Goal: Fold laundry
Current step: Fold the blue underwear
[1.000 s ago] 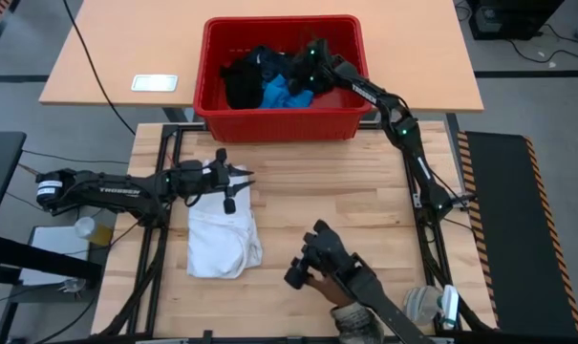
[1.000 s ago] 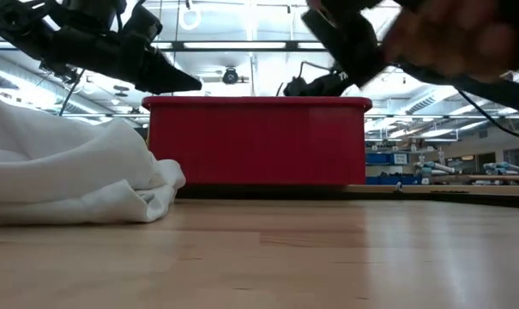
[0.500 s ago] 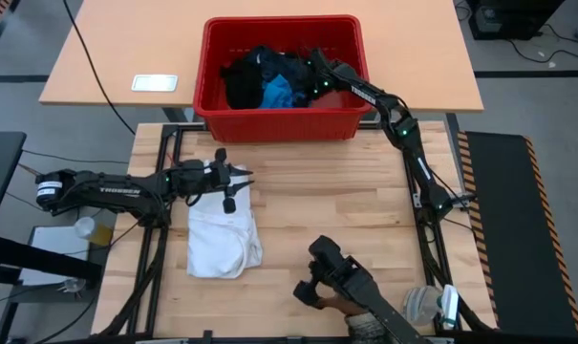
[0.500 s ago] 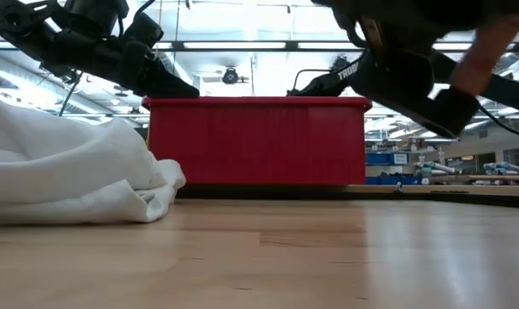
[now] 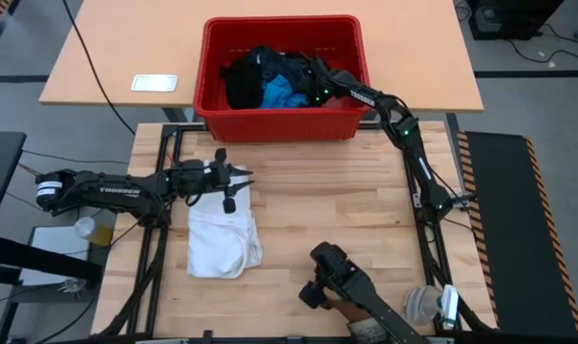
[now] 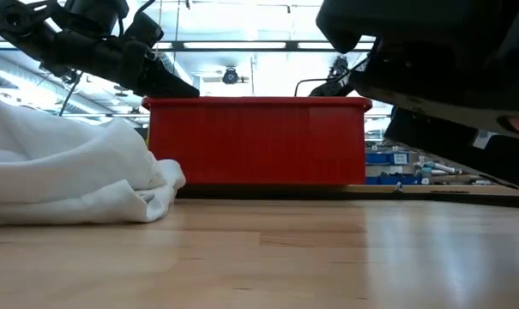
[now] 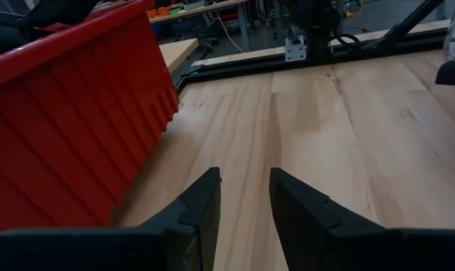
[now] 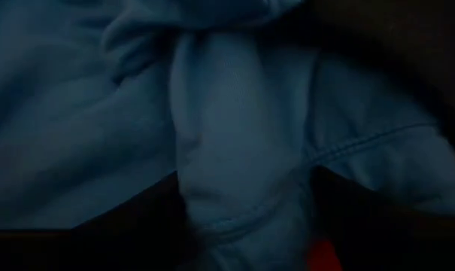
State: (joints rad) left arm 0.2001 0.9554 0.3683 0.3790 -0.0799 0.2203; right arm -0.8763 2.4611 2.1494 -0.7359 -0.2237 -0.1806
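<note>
Upper centre of high view, inside red crate | right gripper just right of blue piece, pressed close, grip cannot tell | left gripper parted, empty, over white shirt mid-left | right arm nearer

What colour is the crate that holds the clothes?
Red; the crate shows best in the high view.

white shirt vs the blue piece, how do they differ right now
The white shirt lies spread on the wooden table; the blue piece sits bunched in the red crate. The shirt lies alone and is larger; the blue piece is smaller, packed among black garments. Both are soft cloth.
</note>
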